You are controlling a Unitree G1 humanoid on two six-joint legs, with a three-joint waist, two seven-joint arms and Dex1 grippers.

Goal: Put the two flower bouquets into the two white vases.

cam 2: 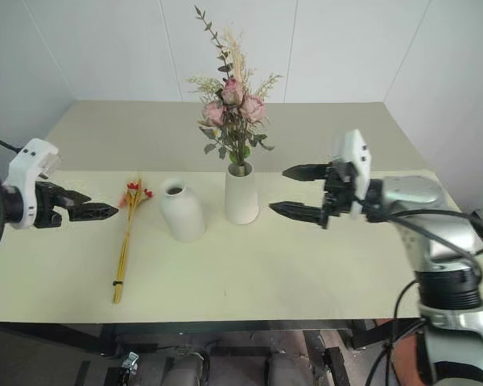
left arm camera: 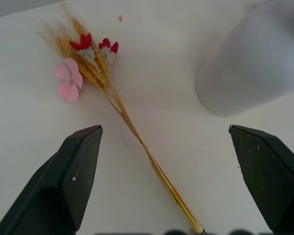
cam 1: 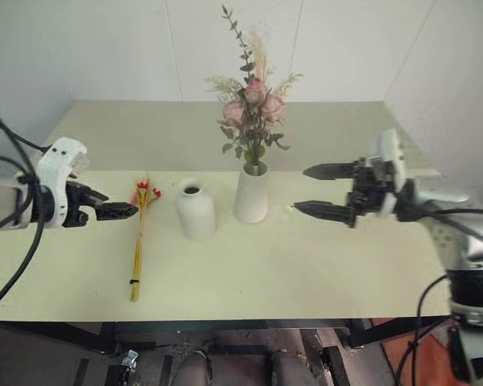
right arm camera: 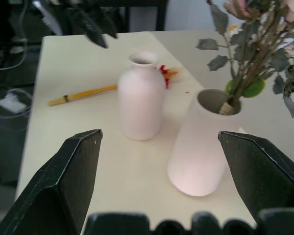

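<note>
On the worktop [cam 1: 322,273] the tall vase [cam 1: 251,195] stood near the middle with the bushy bouquet [cam 1: 251,108] in it. Just to its left stood the short vase [cam 1: 196,210]. Further left the thin bundle [cam 1: 139,241] lay flat, its flower end toward the back.

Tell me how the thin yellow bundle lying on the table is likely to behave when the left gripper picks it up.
The yellow bundle looks very light and thin, so it may slip between the fingers of the open left gripper. Its long stalks will probably stay straight and together past the tie near the base. Lying flat on the table, it could be awkward to pinch.
</note>
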